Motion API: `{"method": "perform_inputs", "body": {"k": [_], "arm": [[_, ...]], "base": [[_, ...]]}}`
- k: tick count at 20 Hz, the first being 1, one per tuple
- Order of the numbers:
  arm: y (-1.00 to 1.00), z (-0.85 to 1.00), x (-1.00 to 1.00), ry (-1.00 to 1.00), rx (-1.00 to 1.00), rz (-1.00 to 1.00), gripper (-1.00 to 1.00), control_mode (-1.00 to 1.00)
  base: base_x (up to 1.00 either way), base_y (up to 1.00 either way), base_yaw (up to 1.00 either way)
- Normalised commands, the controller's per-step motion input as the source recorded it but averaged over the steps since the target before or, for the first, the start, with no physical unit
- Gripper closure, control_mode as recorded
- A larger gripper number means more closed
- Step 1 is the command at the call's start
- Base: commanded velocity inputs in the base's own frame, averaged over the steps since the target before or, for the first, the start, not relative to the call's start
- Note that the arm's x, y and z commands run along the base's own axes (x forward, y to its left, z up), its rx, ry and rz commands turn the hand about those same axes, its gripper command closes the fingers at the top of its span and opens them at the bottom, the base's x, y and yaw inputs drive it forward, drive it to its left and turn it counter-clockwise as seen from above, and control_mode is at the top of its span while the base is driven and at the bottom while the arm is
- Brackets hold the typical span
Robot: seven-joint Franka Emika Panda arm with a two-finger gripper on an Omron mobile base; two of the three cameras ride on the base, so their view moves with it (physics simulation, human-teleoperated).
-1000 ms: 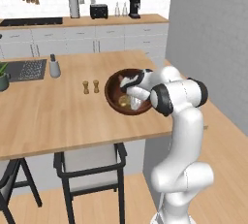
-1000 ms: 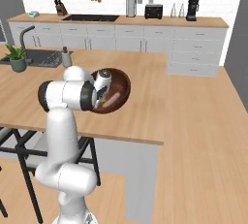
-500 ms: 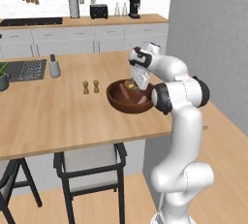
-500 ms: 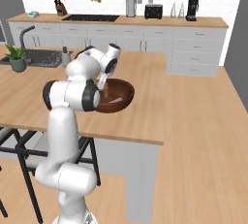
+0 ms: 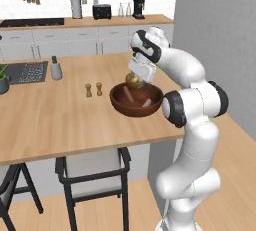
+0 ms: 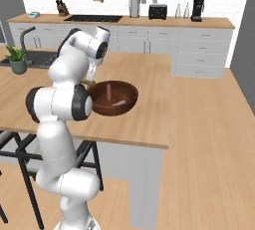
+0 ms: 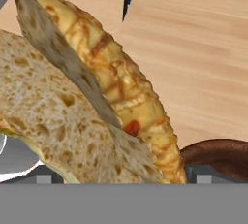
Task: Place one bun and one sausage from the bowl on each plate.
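Your long light wooden island counter [image 5: 55, 120] fills the middle of the kitchen. Near its right-hand end, in the left base view, stands the wide, round, dark reddish-brown wooden bowl [image 5: 136, 101], upright with its rim level.

Inside the bowl you can see two pinkish sausages [image 5: 130, 95]; the one toward the back lies with its long axis running front to back, and the other leans against the front right wall, tilted up toward the rim.

The white arm bends over the bowl, and its two-finger gripper [image 5: 136, 78] hangs just above the bowl's far rim with a golden-brown crusty bun [image 5: 132, 80] in it, clear of the bowl's contents. The fingers stand spread wide around the bun. In the hand view the bun [image 7: 87, 102] is split, with the pale crumb facing left and the browned crust to the right; its long axis runs from upper left to lower right.

Left of the bowl, two small wooden shakers [image 5: 93, 89] stand side by side, apart from it.
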Motion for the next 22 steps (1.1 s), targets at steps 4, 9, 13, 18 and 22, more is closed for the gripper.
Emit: {"method": "perform_inputs", "body": {"k": [4,9,13,18,22], "arm": [[0.03,0.19,-1.00,-0.18,0.00,-0.12,1.00,-1.00],[-0.01,-0.12,-0.80,-0.14,0.00,-0.28,1.00,-1.00],[-0.28,0.41,0.56,0.37,-0.01,-0.13,1.00,-1.00],[-0.08,0.32,0.23,0.35,-0.06,-0.06,1.00,-1.00],[0.00,0.08,0.01,0.06,-0.01,-0.01,1.00,1.00]], "base": [[0.00,0.00,0.00],[0.00,0.00,0.00],[0.00,0.00,0.00],[0.00,0.00,0.00],[-0.04,0.12,-0.04]]}}
